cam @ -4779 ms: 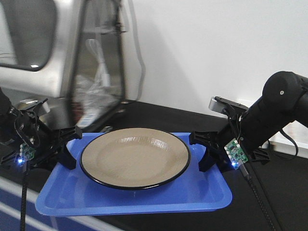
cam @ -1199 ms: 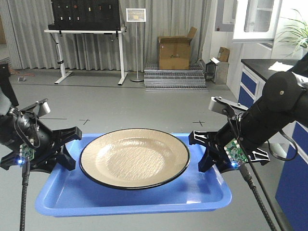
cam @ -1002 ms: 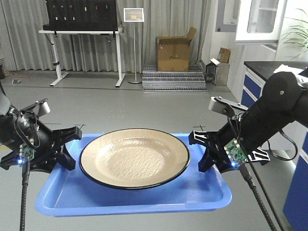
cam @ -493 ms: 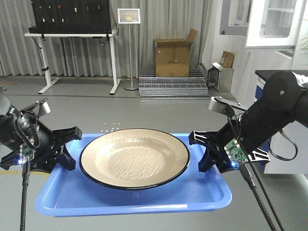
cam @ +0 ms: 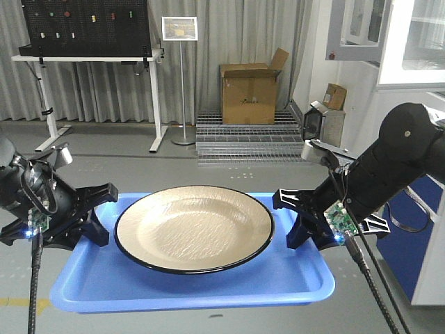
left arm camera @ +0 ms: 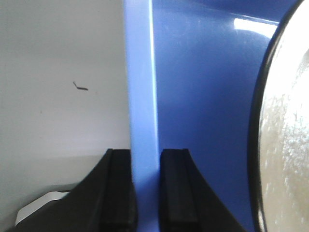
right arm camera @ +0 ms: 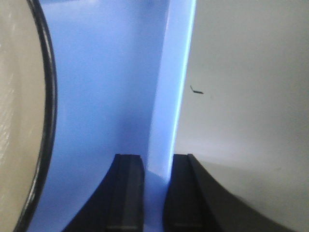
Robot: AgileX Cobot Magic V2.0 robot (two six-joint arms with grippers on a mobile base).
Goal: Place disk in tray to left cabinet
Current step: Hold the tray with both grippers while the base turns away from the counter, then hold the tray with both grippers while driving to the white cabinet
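Observation:
The disk (cam: pixel 195 226), a tan plate with a black rim, lies in the middle of the blue tray (cam: pixel 188 287). The tray is held in the air above the floor. My left gripper (cam: pixel 101 212) is shut on the tray's left rim, and the left wrist view shows that rim (left arm camera: pixel 142 87) pinched in the gripper (left arm camera: pixel 145 157), with the disk (left arm camera: pixel 285 145) to its right. My right gripper (cam: pixel 293 217) is shut on the right rim. In the right wrist view the rim (right arm camera: pixel 169 96) runs into the gripper (right arm camera: pixel 155 162), and the disk (right arm camera: pixel 19 121) is at the left. The left cabinet is out of view.
Grey floor stretches ahead. Far back stand a white desk with a black pegboard (cam: pixel 90 42), a sign stand (cam: pixel 180 29), a cardboard box (cam: pixel 249 92) and metal gratings (cam: pixel 243 136). A blue-and-white cabinet (cam: pixel 417 243) is close on the right.
The steel appliance and wall of 4.8 s ago are gone and a lab room shows. Over the last second the background grew larger. Tray, disk and both grips look unchanged.

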